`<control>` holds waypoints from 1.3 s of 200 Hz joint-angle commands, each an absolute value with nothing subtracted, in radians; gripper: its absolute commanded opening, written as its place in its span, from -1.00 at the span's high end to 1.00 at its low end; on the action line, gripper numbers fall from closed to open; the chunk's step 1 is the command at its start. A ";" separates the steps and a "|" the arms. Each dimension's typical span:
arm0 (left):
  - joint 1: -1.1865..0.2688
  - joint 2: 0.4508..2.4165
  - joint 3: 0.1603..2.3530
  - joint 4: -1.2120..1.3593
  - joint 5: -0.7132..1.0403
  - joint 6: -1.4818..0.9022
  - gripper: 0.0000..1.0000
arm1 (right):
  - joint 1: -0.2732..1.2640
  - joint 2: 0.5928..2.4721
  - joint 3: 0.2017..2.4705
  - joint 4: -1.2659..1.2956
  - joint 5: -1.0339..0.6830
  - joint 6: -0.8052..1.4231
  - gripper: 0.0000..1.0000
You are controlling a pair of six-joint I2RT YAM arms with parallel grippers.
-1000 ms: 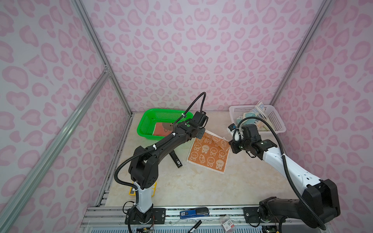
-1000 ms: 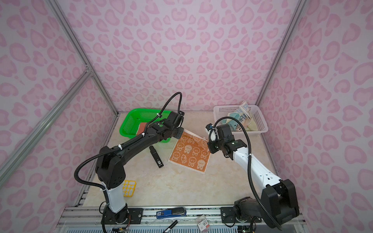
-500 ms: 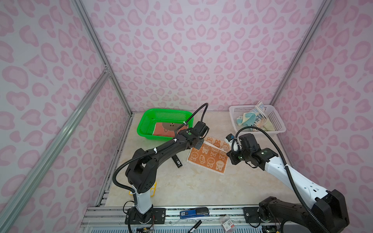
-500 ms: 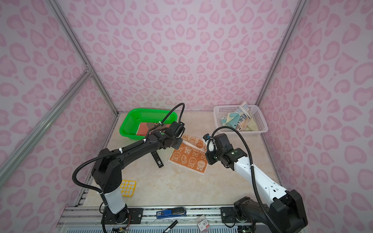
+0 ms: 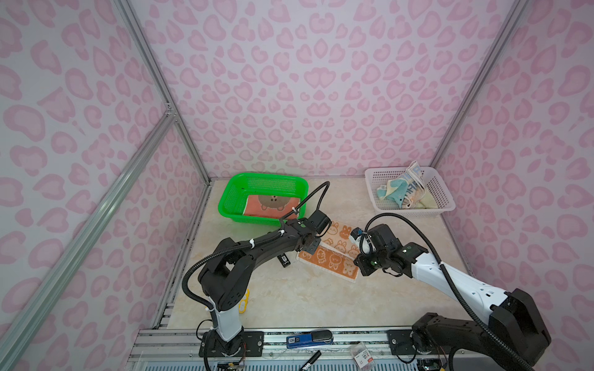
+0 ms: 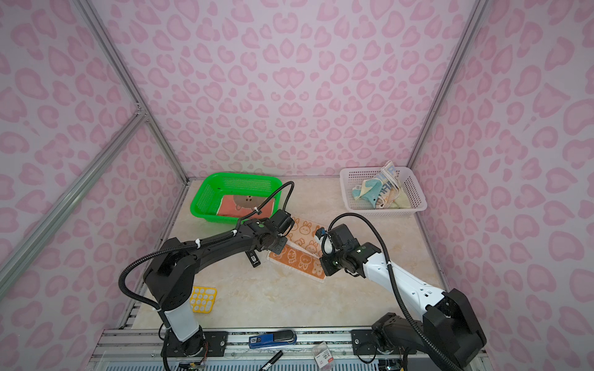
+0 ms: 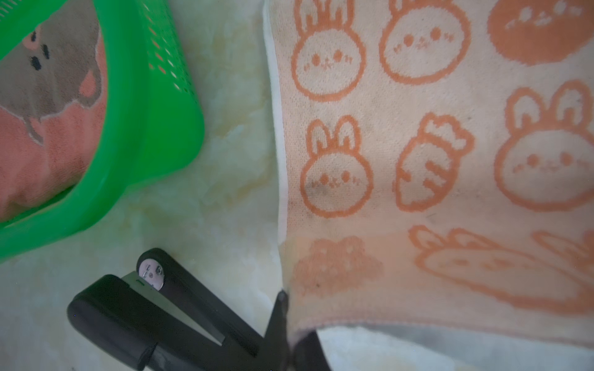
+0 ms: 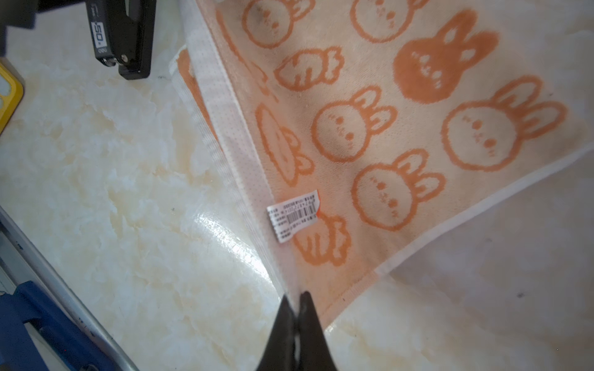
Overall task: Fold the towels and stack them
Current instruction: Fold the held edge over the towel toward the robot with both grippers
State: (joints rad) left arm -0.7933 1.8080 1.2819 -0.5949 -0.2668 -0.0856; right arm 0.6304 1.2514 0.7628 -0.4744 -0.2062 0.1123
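Lying in grn basket [image 5: 229, 197]: rust-red towel [image 5: 254, 208]; white basket [image 5: 373, 188] w/ crumpled towels [image 5: 403, 192].

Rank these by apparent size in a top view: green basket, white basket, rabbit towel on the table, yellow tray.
1-2. green basket and white basket: they look alike, so no ranking between them.
3. rabbit towel, only partly visible.
4. yellow tray, clearly smallest.

Lab cell: aluminium frame [image 5: 159, 84], pink patterned walls [image 5: 305, 96], left arm [image 5: 257, 249], right arm [image 5: 450, 279] on rail [image 5: 276, 334].

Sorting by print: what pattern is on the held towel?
Towel: orange rabbits, carrots on cream; left wrist view.
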 commanded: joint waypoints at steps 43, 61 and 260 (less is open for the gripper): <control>-0.815 1.801 1.212 -0.557 -0.294 -0.123 0.62 | 0.698 1.368 0.775 -0.494 -0.247 0.135 1.00; -0.824 1.794 1.192 -0.550 -0.297 -0.136 0.49 | 0.710 1.402 0.778 -0.492 -0.251 0.139 1.00; -0.847 1.543 1.101 -0.487 -0.350 -0.184 -0.96 | 0.608 1.267 0.810 -0.450 -0.003 0.315 0.12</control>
State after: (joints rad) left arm -0.8482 1.5639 1.0893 -0.5453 -0.3321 -0.1879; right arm 0.6491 1.2892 0.8131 -0.5060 -0.1074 0.2352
